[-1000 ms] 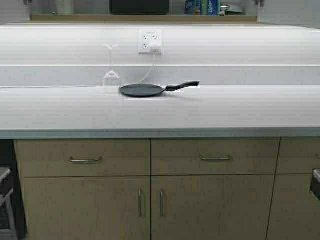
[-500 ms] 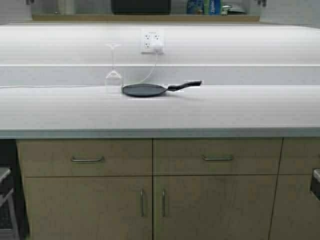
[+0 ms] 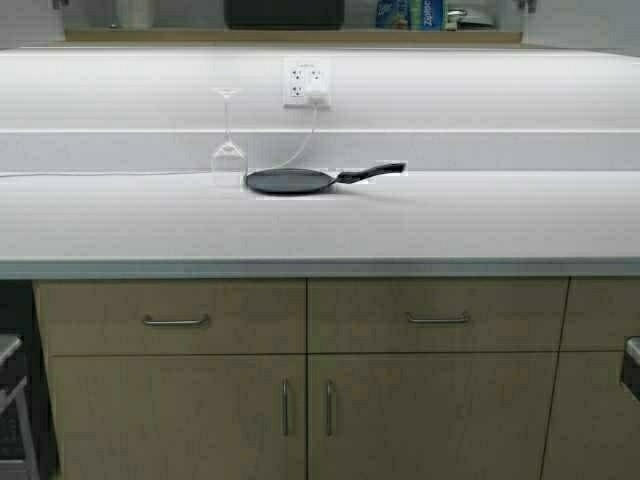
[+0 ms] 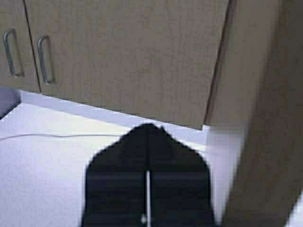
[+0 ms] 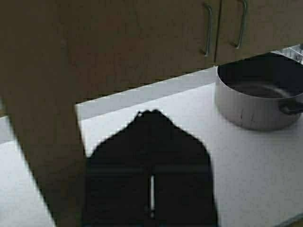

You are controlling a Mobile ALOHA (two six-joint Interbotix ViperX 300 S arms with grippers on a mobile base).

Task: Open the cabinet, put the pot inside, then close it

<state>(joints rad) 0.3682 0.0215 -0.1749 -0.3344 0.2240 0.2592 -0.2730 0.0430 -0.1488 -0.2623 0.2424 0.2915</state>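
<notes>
Facing cabinet (image 4: 128,56): both end effectors (image 4: 147,130) closed.

Worktop (image 3: 450,225): near and right portions open for passage. Far-left obstacles: upturned wine glass (image 3: 228,140) just beside frying pan (image 3: 300,180); white cable (image 3: 100,173) along far edge.

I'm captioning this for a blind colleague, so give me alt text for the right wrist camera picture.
The right gripper, its fingers shut together, is held level over a white counter. Beyond it are the closed tan doors of the cabinet with two curved silver handles. To one side on the counter stands a round pot with a dark inside and a short side handle.
</notes>
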